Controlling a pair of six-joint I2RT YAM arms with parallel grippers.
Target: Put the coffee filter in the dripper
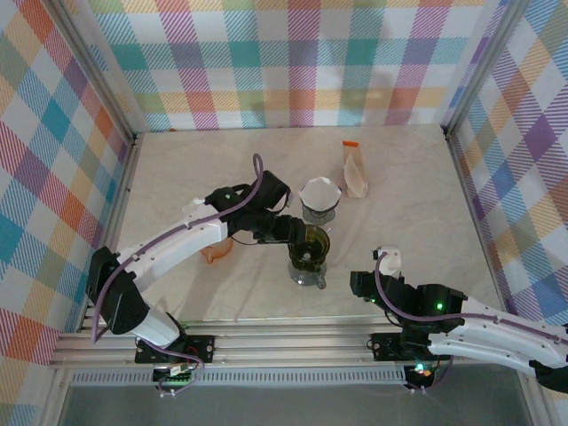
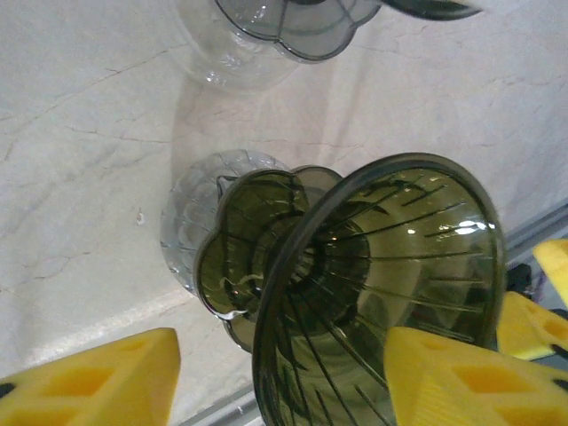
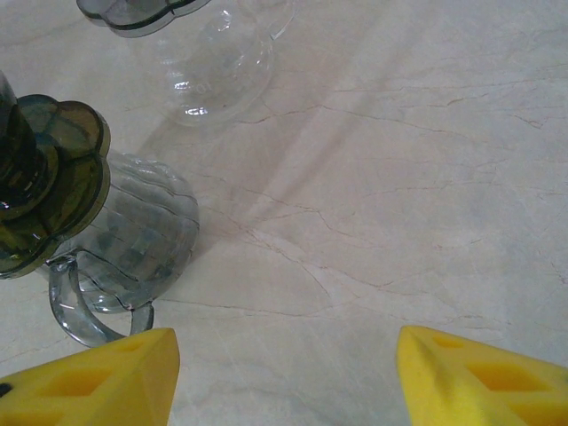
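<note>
Sitting on a ribbed, clear glass carafe (image 2: 182, 226), the olive-green dripper (image 2: 399, 257) was a translucent cone with fine ridges running down to its throat and a scalloped, flower-shaped base; its inside was bare. The left hand (image 2: 282, 346) was released, its blocky yellow fingers (image 2: 98, 382) spread wide on either side of the cone's rim, one plainly clear of it; I could not tell whether the other touched it. The white paper coffee filter (image 1: 319, 189), a crisp cone, sat in a second, smoke-grey dripper (image 1: 318, 211) atop its own rounded glass server, just behind the green one. Farther back on the pale, veined marble table (image 1: 195, 169) lay a tan, orange-topped packet (image 1: 355, 173). The right hand (image 3: 286, 342) was also released, its yellow fingers wide apart over bare stone, near the looped handle of the ribbed carafe.
</note>
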